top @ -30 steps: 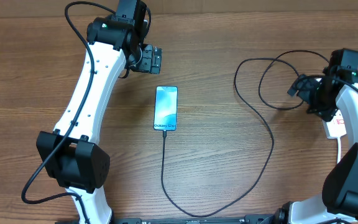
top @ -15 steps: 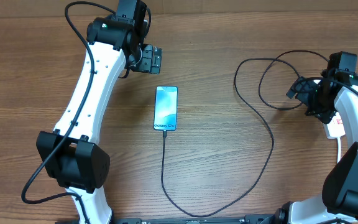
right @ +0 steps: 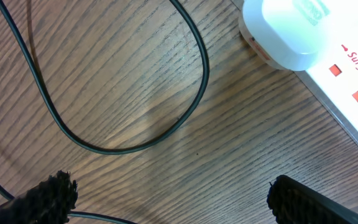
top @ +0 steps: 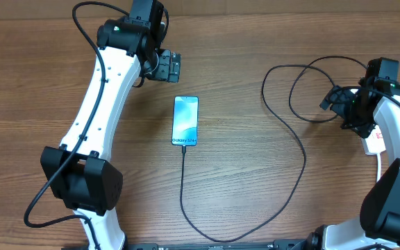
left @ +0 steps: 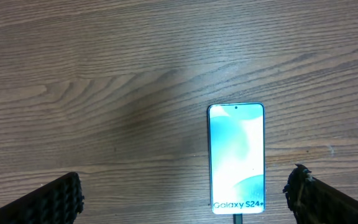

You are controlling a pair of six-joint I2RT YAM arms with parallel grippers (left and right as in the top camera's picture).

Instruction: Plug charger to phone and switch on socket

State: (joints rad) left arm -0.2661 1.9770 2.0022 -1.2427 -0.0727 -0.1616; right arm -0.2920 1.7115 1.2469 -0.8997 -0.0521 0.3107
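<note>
Overhead: the phone [top: 185, 121] lies face up near the middle of the table [top: 242, 173]. The charger [top: 304, 156] meets the phone's 6 o'clock edge, sweeps round to 3 o'clock and loops near the right gripper [top: 342, 107]. The socket [top: 378, 141] lies at the table's 3 o'clock edge, partly under the right arm. The left gripper [top: 172, 67] hangs at 11 o'clock of the phone, apart from it.

Left wrist: the left gripper's fingers [left: 48, 202] are spread wide and empty, with the phone toward 4 o'clock between them.

Right wrist: the fingers [right: 42, 196] stand wide apart around bare wood. The charger's loop curves at 10 o'clock; the socket fills the 2 o'clock corner.
</note>
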